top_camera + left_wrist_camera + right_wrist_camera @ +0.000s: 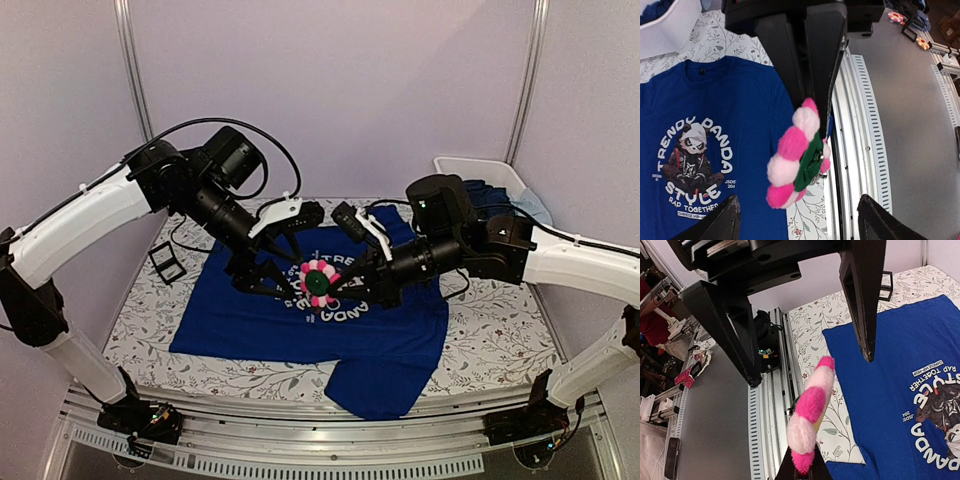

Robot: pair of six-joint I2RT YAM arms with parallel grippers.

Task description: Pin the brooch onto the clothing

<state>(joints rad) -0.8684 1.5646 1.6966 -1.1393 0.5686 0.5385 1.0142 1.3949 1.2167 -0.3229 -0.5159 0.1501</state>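
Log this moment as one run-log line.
right tool: shut on brooch | left tool: open, facing it | brooch: held above T-shirt, not yet pinned

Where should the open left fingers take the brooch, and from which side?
Probably the free petals of the brooch, from opposite the end the right gripper pinches, left fingers closing across its flat faces: it is a thin disc.

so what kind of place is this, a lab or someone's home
Most likely a robotics lab cell: left arm and right arm mounted on a metal rail, aluminium posts framing plain walls, workshop clutter beyond the table.
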